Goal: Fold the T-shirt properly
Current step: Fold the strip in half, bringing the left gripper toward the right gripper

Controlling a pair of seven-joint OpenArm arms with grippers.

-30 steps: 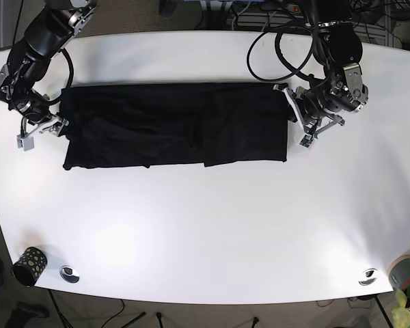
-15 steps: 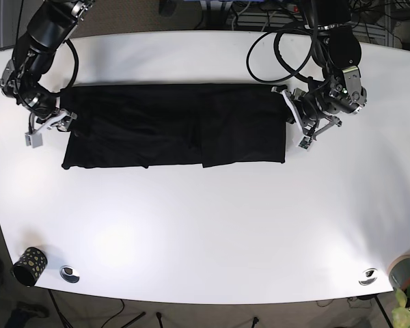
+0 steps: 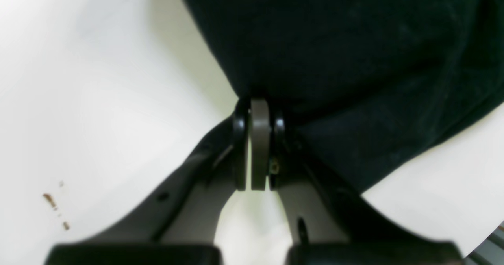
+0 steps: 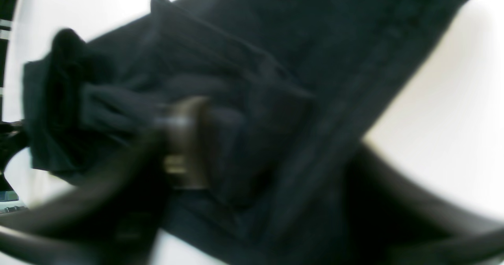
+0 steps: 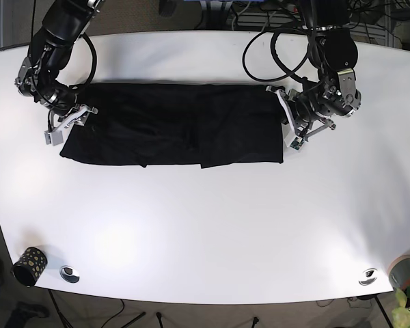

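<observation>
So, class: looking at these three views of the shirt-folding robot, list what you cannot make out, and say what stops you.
- Right wrist view: right gripper smeared by motion blur; open or shut unclear.
- Left wrist view: black folded T-shirt runs past the frame's edges, out of focus.
- Base view: left gripper too small to see its grip.
- Base view: small patterned dark cup, pattern too small to read.

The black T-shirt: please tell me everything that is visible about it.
The black T-shirt is dark soft cloth, folded into a long flat band across the white table. A seam line runs down near its middle. The left pincer is shut on one end; the right pincer is at the other, bunched end.
</observation>
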